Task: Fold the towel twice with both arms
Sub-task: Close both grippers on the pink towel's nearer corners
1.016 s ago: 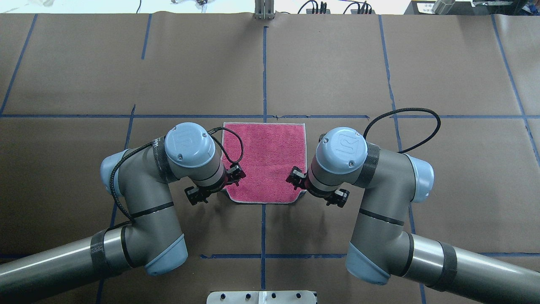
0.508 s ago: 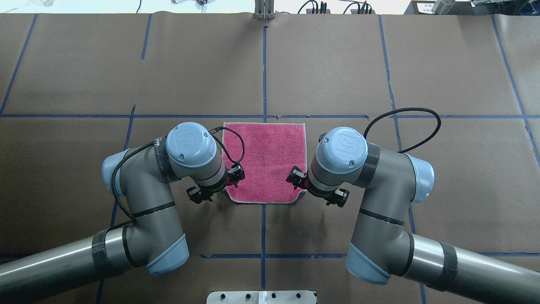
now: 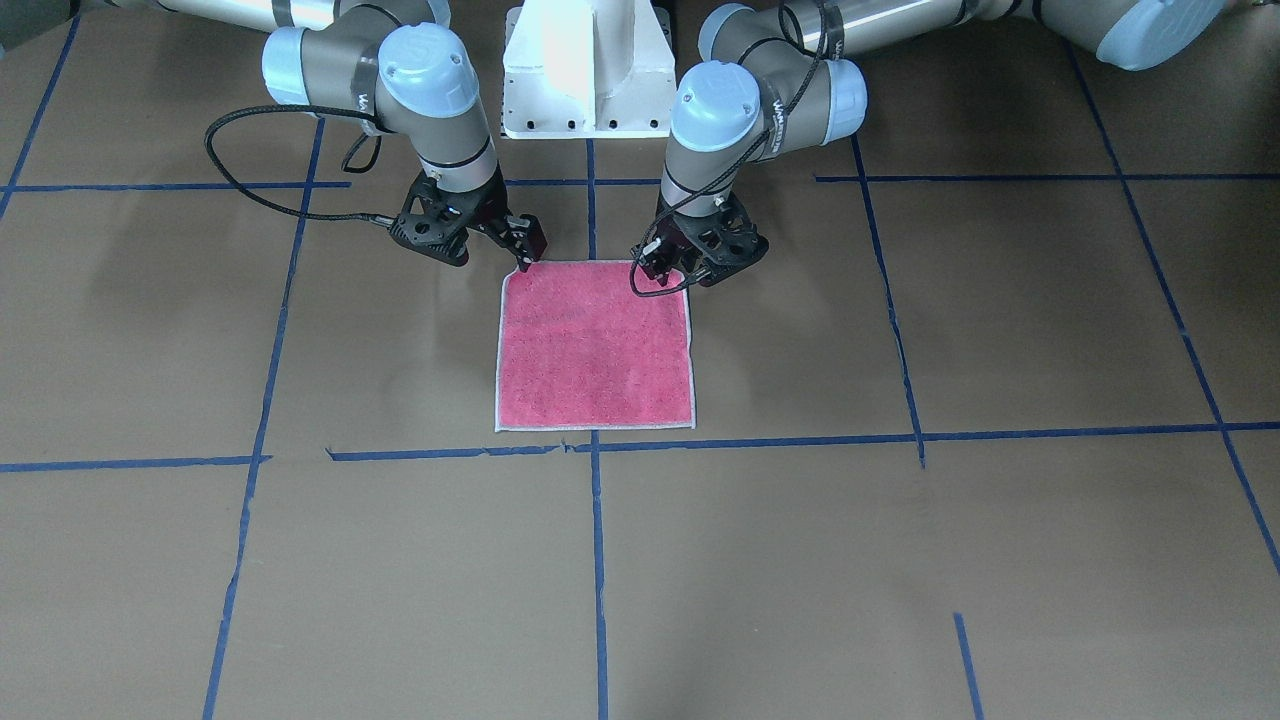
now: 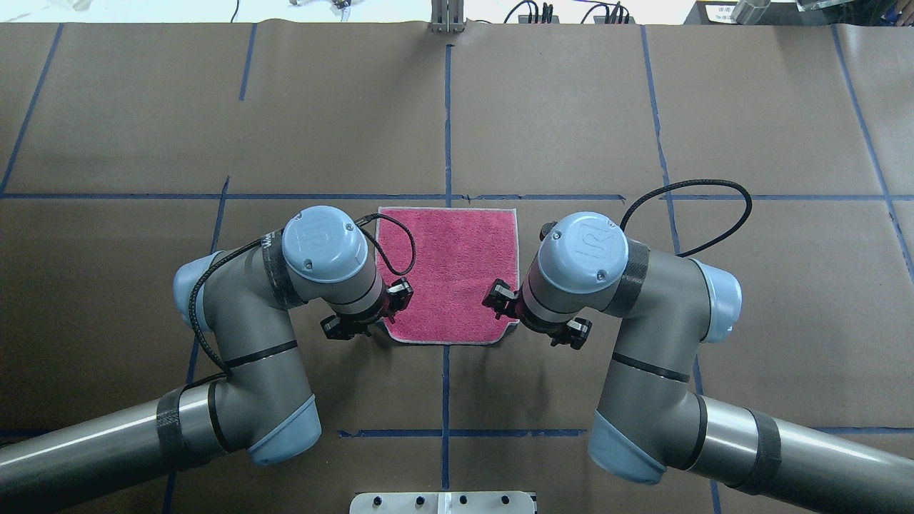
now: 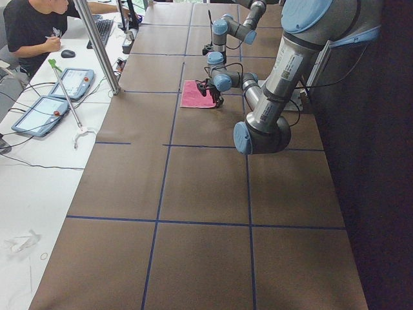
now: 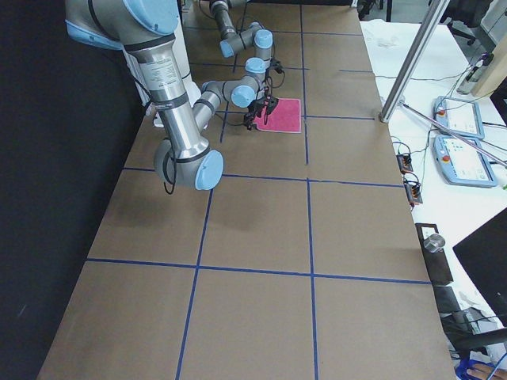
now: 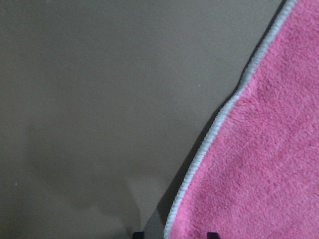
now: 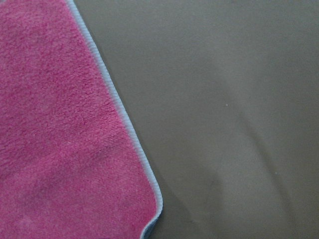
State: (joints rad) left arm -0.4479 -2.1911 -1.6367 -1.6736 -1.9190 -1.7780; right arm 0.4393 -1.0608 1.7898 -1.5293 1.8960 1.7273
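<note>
Exterior front-facing: the towel (image 3: 595,345) lies flat, pink side up, on the brown tabletop (image 3: 900,560). The left hand (image 3: 668,272) sits low over one robot-side corner, and the right hand (image 3: 522,250) hovers above the other. Overhead exterior: both wrists cover the fingers, the towel lies between them, and its corner by the right hand curls up a touch, showing grey. Exterior left and exterior right: the hands are too small to read. Left wrist-mounted: two dark fingertips (image 7: 212,234) stand spread, with the pale hem running up between them. Right wrist-mounted: the towel's rounded corner sits lower left, but whether that hand is spread or pressed together I cannot tell.
</note>
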